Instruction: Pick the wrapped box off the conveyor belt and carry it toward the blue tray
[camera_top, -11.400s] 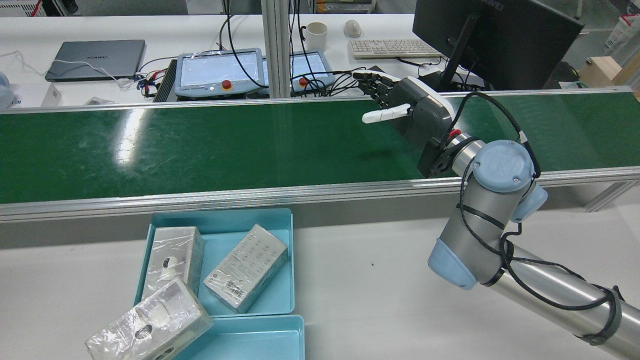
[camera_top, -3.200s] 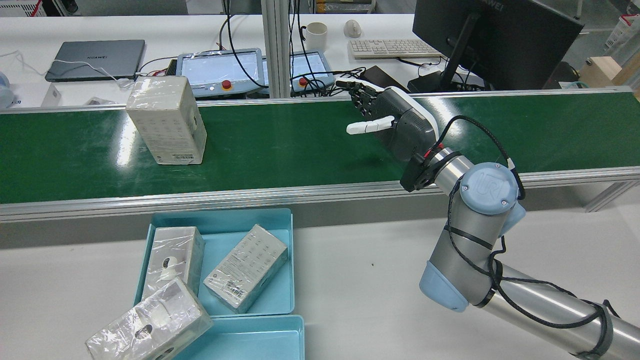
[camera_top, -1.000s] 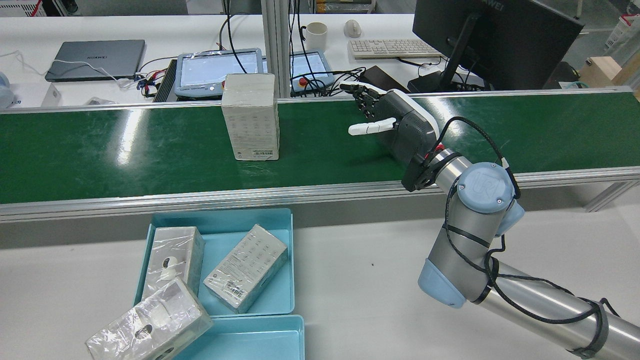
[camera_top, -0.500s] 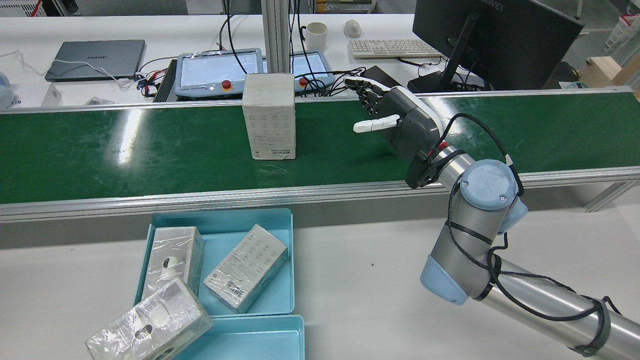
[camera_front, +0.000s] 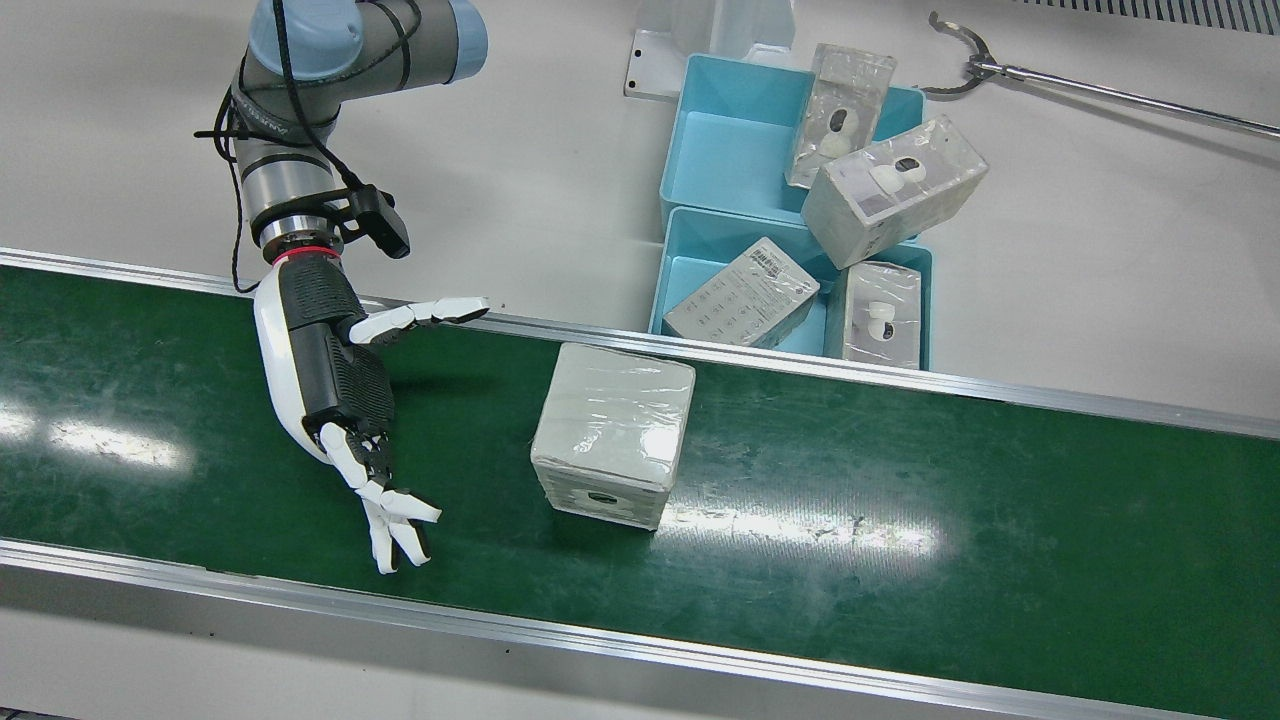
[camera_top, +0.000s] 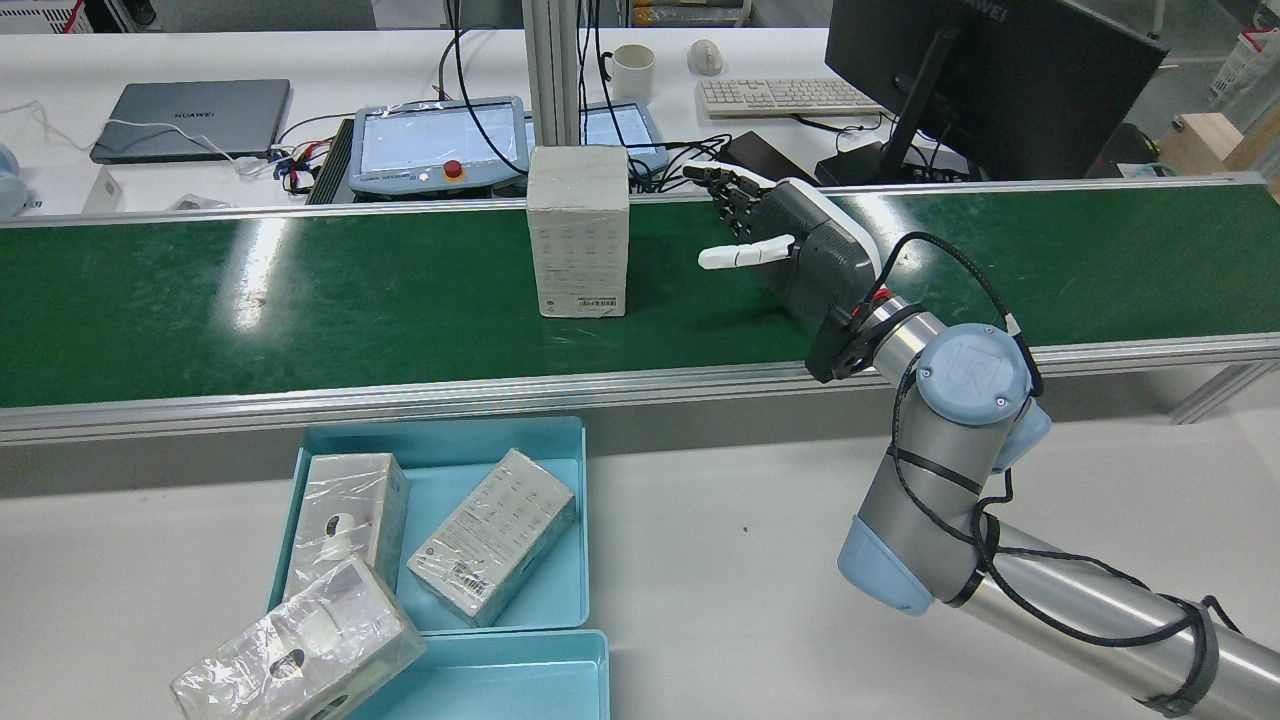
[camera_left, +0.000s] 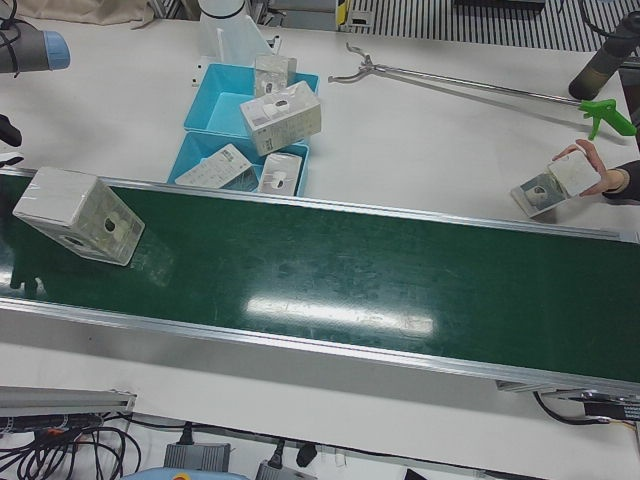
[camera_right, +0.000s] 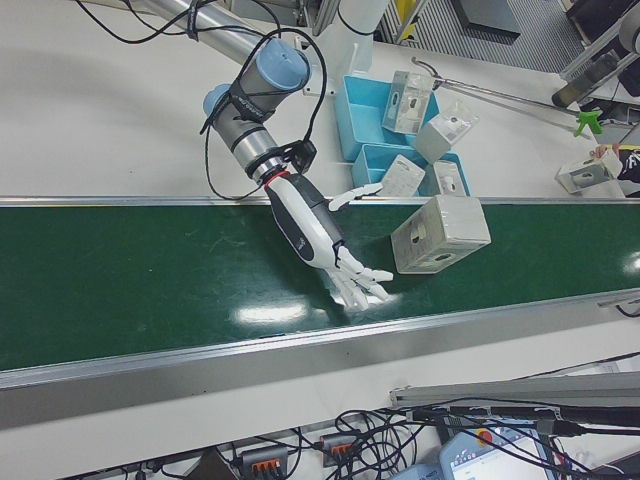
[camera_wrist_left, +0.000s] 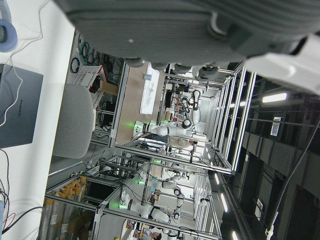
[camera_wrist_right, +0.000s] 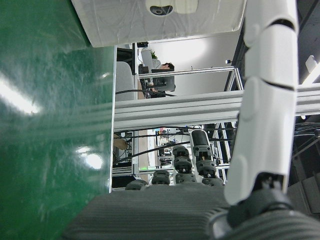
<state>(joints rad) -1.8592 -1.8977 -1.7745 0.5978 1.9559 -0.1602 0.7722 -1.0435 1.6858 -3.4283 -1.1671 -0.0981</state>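
The wrapped box stands upright on the green conveyor belt, pale grey under clear film. In the rear view the box is a short gap to the left of my right hand. That hand hovers low over the belt, open, palm turned toward the box, holding nothing. The right hand view shows the box ahead of the fingers. The blue tray lies on the white table beside the belt. My left hand shows only as its grey underside.
Several wrapped boxes fill the two blue trays. A long grabber tool lies on the table. A person's hand holds another box at the belt's far end. Teach pendants and a monitor stand behind the belt.
The box has ridden the belt from the rear view's left toward my right hand. The hand shifted only slightly and stayed open.
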